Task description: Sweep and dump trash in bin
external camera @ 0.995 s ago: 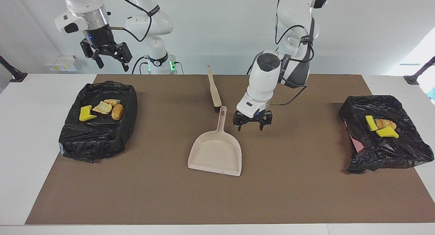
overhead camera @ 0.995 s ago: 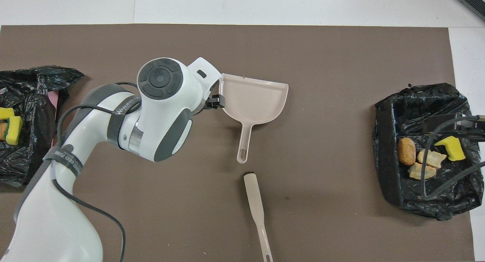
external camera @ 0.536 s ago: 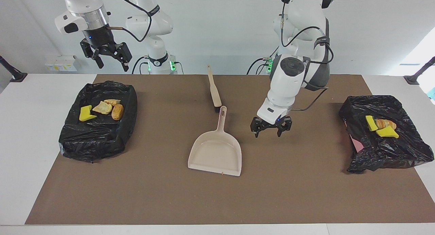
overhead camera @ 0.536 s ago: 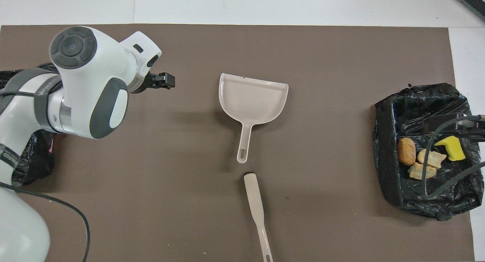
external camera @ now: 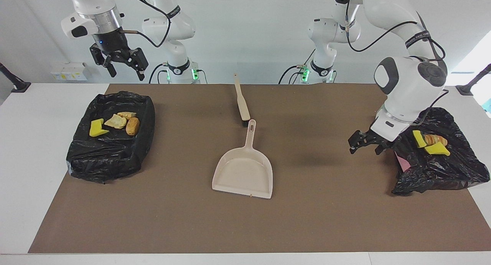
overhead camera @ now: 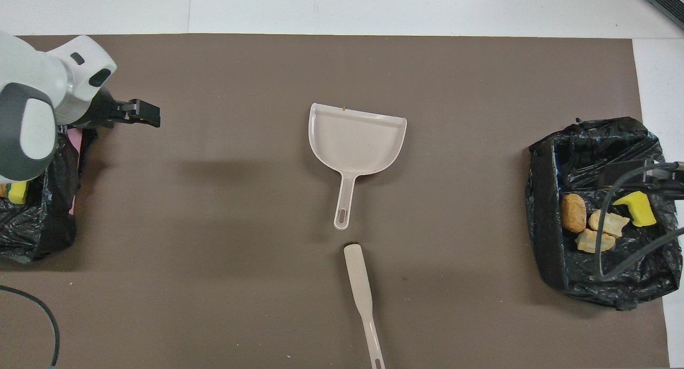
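While both grippers hung in the air with jaws spread and nothing between them, the middle of the brown mat [external camera: 314, 219] lay wide open. The dustpan [external camera: 243, 172] sat flat at the centre, mouth turned away from the robots, handle pointing toward them. Just nearer the robots, almost touching the handle's tip, lay the brush [external camera: 242, 102], in line with it. Bare mat stretched from these two to each bin, and along the whole edge farthest from the robots.

The left gripper [external camera: 364, 143] hovered over the mat beside the edge of the bin [external camera: 441, 169] at the left arm's end, apart from it as far as could be told. The right gripper [external camera: 122, 64] hung high over the middle of the other bin [external camera: 111, 157], which stood at the right arm's end.

All the trash seen was inside the two black-lined bins. In the right arm's bin lay one yellow wedge [external camera: 97, 128] and three golden-brown lumps [external camera: 123, 121], close together. In the left arm's bin were two yellow wedges [external camera: 429, 144] with one crusty brown lump [external camera: 435, 139] between them. Each piece was small beside the dustpan. A strip of pink showed under the liner of the left arm's bin.

No writing on any object could be read.
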You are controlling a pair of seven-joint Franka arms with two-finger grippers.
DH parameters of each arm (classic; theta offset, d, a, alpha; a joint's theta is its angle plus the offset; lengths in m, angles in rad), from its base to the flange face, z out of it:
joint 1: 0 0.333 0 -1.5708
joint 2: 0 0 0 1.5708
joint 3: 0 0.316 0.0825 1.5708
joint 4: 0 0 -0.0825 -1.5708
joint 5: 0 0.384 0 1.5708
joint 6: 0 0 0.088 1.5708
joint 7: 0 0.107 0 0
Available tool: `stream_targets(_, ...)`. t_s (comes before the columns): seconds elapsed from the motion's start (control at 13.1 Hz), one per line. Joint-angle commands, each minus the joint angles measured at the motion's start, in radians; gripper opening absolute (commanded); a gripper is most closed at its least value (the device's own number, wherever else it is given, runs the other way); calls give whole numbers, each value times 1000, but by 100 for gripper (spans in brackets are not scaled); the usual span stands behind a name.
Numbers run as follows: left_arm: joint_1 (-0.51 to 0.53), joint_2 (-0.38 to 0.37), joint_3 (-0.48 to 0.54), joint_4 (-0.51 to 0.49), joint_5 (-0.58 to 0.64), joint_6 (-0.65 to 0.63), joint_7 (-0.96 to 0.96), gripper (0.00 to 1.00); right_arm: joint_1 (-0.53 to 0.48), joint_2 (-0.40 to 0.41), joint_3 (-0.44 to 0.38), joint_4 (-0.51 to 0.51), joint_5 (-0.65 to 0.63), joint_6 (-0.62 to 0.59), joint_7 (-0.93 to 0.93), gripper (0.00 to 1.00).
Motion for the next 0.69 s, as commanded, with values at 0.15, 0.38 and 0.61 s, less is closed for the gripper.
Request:
stream_targets(0.15, 27, -93, -11, -3, 17, -110, 15, 100, -11, -15, 4, -18, 1, 3, -5, 100)
stream_targets(0.38, 24, -168, -18, -3, 91, -200, 14, 100, -11, -15, 4, -18, 1, 3, -6, 100)
stream_targets(0.61, 27, -248, -22, -15, 119, -306, 33, 100, -11, -15, 4, -18, 1, 3, -5, 100)
